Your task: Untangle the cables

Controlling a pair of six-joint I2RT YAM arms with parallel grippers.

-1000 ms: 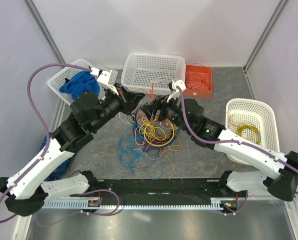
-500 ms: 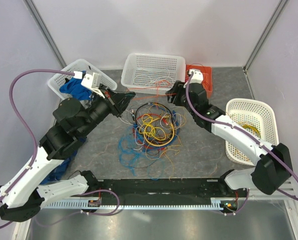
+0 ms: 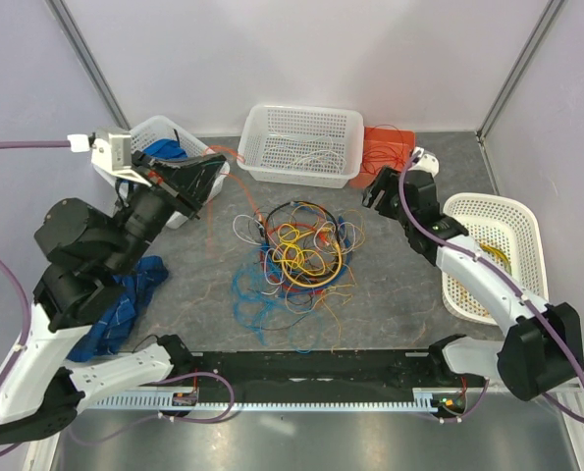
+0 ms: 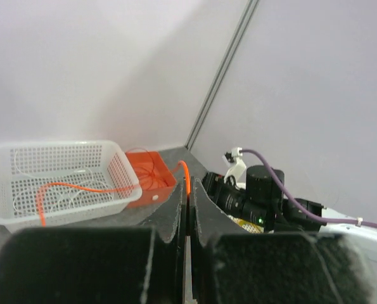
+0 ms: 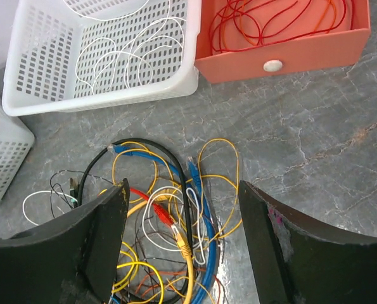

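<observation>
The cables (image 3: pixel 301 257) lie in a loose tangle of yellow, blue, red, black and white loops on the grey table. My left gripper (image 3: pixel 216 160) is raised at the back left, shut on one thin orange cable (image 4: pixel 183 170). That cable runs from the closed jaws over to the white basket (image 4: pixel 4 155). My right gripper (image 5: pixel 183 197) hovers open behind and to the right of the cable tangle (image 5: pixel 175 221), with nothing between its fingers. From above, the right gripper (image 3: pixel 374 192) sits in front of the orange box.
A white basket (image 3: pixel 301 110) with white wires stands at the back centre, and an orange box (image 3: pixel 366 167) of red wires beside it. A white basket (image 3: pixel 488 201) at right holds yellow cable. The left basket (image 3: pixel 159 125) holds blue cloth; more blue cloth (image 3: pixel 125 304) lies on the table.
The left arm has drawn back to the left and up, pulling the orange cable out of the tangle. The right arm has withdrawn to the right, with its jaws open.
</observation>
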